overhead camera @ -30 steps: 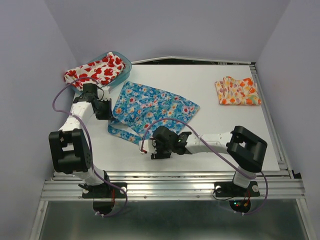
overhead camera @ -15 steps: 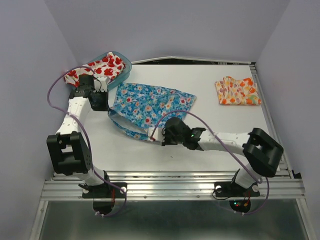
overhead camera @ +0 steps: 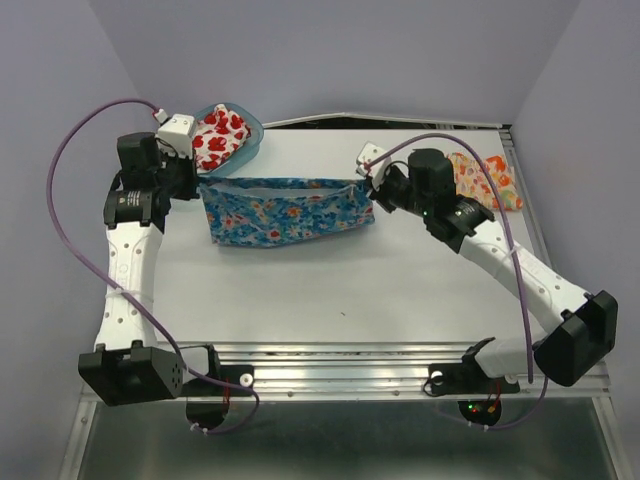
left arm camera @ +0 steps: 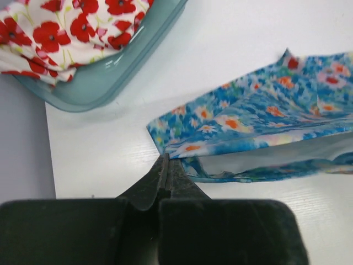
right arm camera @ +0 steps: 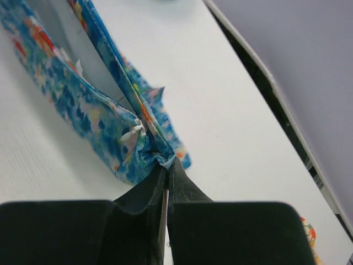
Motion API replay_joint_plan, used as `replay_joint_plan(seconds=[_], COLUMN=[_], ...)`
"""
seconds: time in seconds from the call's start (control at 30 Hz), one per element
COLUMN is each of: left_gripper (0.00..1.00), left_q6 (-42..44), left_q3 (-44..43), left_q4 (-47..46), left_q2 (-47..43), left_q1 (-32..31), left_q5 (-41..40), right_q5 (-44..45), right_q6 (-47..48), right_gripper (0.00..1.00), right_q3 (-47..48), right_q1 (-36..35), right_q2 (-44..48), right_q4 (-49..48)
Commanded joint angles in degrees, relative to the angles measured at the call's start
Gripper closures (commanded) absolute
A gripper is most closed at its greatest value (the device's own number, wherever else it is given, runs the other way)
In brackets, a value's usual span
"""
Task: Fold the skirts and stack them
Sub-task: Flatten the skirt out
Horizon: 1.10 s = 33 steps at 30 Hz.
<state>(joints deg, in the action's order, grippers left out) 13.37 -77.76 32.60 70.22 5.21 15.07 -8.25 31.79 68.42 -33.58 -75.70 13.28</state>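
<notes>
Here, the bare white table (overhead camera: 330,290) is lying nearest to the arm bases. Over its middle the blue skirt (overhead camera: 285,208) is stretching between the two grippers as a long narrow band. It is blue with small orange, white and pink flowers, and it is doubled, so two layers are running side by side. I cannot tell if its lower edge is touching the table.

The left gripper (left arm camera: 167,160) is pinching the skirt's left corner, its jaws pressed fully together on the cloth. The right gripper (right arm camera: 165,163) is gripping the right end in the same tight way — there the fabric is bunching into small folds.

Farther back on the left, the white skirt (overhead camera: 220,135) with red poppies is lying crumpled in a teal tub (overhead camera: 252,128). On the far right, the orange-yellow skirt (overhead camera: 498,182) is resting flat on the table, partly hiding behind the right arm.
</notes>
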Motion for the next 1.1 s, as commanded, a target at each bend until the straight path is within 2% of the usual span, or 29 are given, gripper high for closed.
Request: replay_joint_plan(seconds=[0.0, 0.17, 0.3, 0.4, 0.5, 0.53, 0.6, 0.67, 0.73, 0.8, 0.87, 0.93, 0.97, 1.0, 1.03, 1.07], left_gripper=[1.00, 1.00, 1.00, 1.00, 1.00, 1.00, 1.00, 1.00, 1.00, 1.00, 1.00, 1.00, 1.00, 1.00, 1.00, 1.00], left_q6=[4.5, 5.6, 4.8, 2.8, 0.7, 0.0, -1.4, -2.5, -3.0, -2.6, 0.1, 2.5, 4.5, 5.4, 6.7, 8.2], left_q3=[-6.5, -14.8, -20.1, -26.6, -37.3, -44.6, -53.2, -63.6, -66.6, -63.4, -54.3, -47.2, -39.2, -35.2, -30.7, -22.7], left_q4=[-2.1, -1.5, -2.9, -5.5, -8.0, -8.3, -8.3, -9.0, -10.9, -15.4, -18.5, -18.9, -18.9, -18.9, -18.7, -18.0], left_q2=[-2.1, 2.3, 8.8, 18.2, 27.4, 29.9, 37.0, 40.4, 41.9, 38.9, 35.5, 30.5, 28.9, 25.9, 24.6, 23.3], left_q1=[0.9, -0.4, -2.3, -4.1, -4.9, -4.9, -4.9, -4.9, -4.9, -4.9, -4.9, -4.9, -4.9, -4.9, -4.9, -4.9], left_q5=[-0.4, 4.3, 6.0, 5.8, 4.8, 4.4, 3.1, 3.0, 3.0, 4.1, 5.9, 9.8, 10.8, 12.9, 13.7, 13.9], right_q5=[0.9, -2.2, -1.5, -0.6, 1.3, 1.9, 3.1, 3.0, 2.8, 2.2, -0.9, -3.5, -7.1, -8.4, -10.4, -13.9], right_q6=[-1.6, -2.8, -3.8, -4.6, -6.1, -6.5, -7.3, -7.4, -6.9, -6.1, -4.6, -1.7, -0.2, 2.9, 5.2, 7.2], right_gripper=[0.99, 0.99, 0.99, 0.99, 0.99, 0.99, 0.99, 0.99, 0.99, 0.99, 0.99, 0.99, 0.99, 0.99, 0.99, 0.99], right_q3=[10.0, 20.7, 25.9, 28.9, 35.8, 38.1, 42.9, 49.5, 52.6, 53.5, 47.5, 39.9, 35.9, 27.7, 24.0, 20.6], right_q1=[5.3, 12.7, 14.6, 16.9, 19.5, 20.7, 22.1, 23.7, 24.5, 24.5, 24.5, 25.1, 25.1, 25.1, 25.1, 25.1], right_q2=[-1.7, -7.3, -11.3, -15.3, -21.1, -22.5, -25.4, -29.0, -30.1, -30.0, -26.4, -22.6, -18.7, -17.0, -15.5, -14.3], right_q4=[4.0, 2.7, 0.9, -3.4, -7.0, -7.6, -8.5, -8.4, -8.4, -8.4, -8.2, -9.2, -9.3, -9.2, -8.4, -7.0])
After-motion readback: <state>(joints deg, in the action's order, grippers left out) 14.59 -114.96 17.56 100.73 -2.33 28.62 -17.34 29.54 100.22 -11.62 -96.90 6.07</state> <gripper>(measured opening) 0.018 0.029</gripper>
